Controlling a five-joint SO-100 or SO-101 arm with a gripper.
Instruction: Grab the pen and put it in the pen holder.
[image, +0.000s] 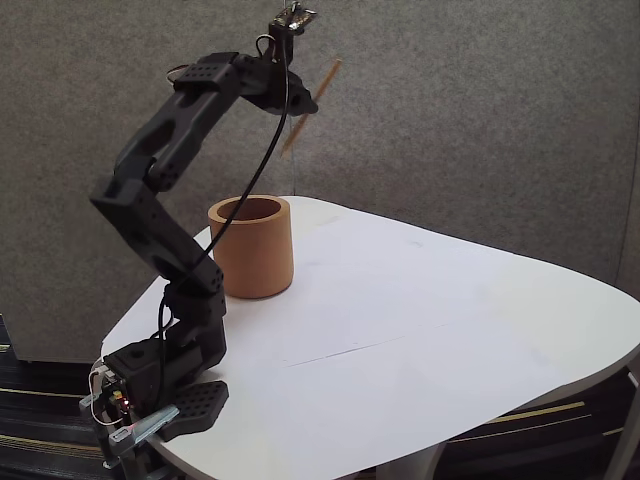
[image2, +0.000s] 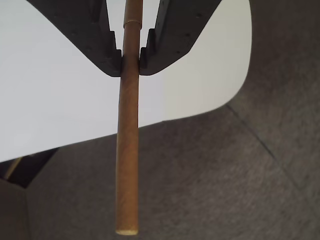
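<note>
The pen (image2: 127, 165), a thin tan wooden stick, is clamped between my black fingertips, with most of its length sticking out past them. My gripper (image2: 131, 62) is shut on it. In the fixed view the arm is raised high and the gripper (image: 303, 103) holds the pen (image: 331, 72) tilted in the air, well above the table. The pen holder (image: 252, 250), a wide orange-brown cup with thick walls, stands upright on the table, below the gripper and slightly to its left, its mouth open.
The white rounded table (image: 420, 330) is bare to the right of the cup. The arm's base (image: 165, 385) sits at the table's front left corner. A black cable (image: 272, 150) hangs from the wrist. Grey carpet-like surfaces lie behind and below the table edge (image2: 200, 112).
</note>
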